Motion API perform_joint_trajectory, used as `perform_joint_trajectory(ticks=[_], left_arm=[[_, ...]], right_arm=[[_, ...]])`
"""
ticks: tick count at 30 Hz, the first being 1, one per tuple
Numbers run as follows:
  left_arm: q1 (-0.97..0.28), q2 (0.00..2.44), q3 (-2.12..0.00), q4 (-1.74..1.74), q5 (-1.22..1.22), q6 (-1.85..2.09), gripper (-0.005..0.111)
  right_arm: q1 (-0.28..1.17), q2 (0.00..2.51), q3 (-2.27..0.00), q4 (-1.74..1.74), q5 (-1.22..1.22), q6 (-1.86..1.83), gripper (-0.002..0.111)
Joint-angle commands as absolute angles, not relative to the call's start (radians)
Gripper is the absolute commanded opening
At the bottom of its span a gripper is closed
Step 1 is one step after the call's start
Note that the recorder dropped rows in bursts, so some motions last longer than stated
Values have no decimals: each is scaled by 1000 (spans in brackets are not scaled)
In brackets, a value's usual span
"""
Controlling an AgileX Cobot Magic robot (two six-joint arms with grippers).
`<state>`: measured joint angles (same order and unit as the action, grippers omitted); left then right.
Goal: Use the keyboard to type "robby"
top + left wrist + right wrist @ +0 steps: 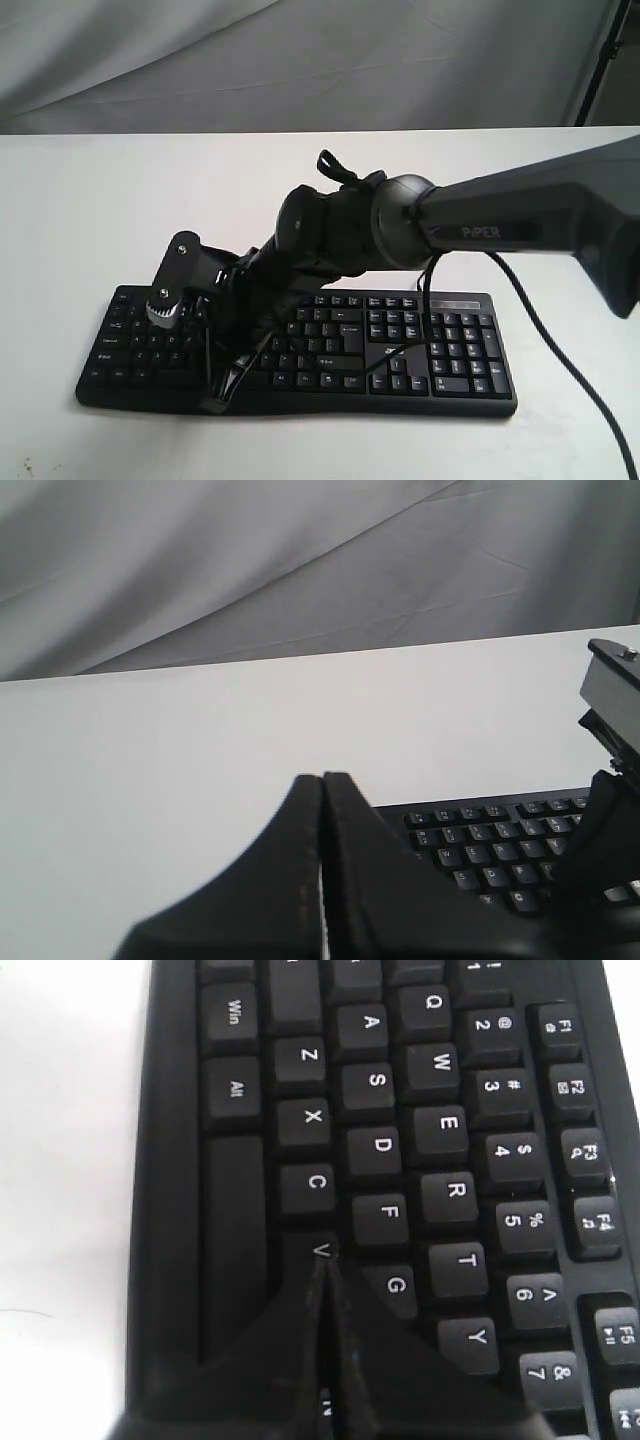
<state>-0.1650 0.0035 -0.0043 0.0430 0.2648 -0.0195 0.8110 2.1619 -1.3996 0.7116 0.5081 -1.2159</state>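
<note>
The black keyboard (455,352) lies on the white table (90,210). My right arm reaches across it from the right, and my right gripper (215,392) points down at the left half of the letter keys. In the right wrist view this gripper (322,1262) is shut, its tips at the edge of the V key (320,1249) beside G (397,1285). The fingers cover the B key, and I cannot tell whether they touch it. The left gripper (322,778) is shut on nothing above bare table, with the keyboard (490,852) beside it. It is out of the exterior view.
A grey cloth backdrop (300,60) hangs behind the table. A black stand leg (600,60) is at the back right. A black cable (545,325) hangs from the right arm past the number pad. The right arm's wrist block (612,695) shows near the left gripper.
</note>
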Motion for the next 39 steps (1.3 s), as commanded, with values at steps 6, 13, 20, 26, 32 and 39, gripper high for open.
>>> perform_joint_trajectory(ticks=[6,13,20,26,32,39], left_arm=[[-171,0,0,48,259,-22,0],[-171,0,0,48,259,-22,0],[-171,0,0,48,259,-22,0],[-171,0,0,48,259,-22,0],[-171,0,0,48,259,-22,0],[-171,0,0,48,259,-22,0]], right_arm=[[812,2159,-1396,706,500,-1215,0],[812,2190,-1396,705,504,-1210,0],[812,2161,-1398,695,506,-1210,0],[812,2110,-1398,680,493,-1200,0],[812,2110,-1398,678,487,-1196,0],[812,2124,-1396,680,507,-1194,0]])
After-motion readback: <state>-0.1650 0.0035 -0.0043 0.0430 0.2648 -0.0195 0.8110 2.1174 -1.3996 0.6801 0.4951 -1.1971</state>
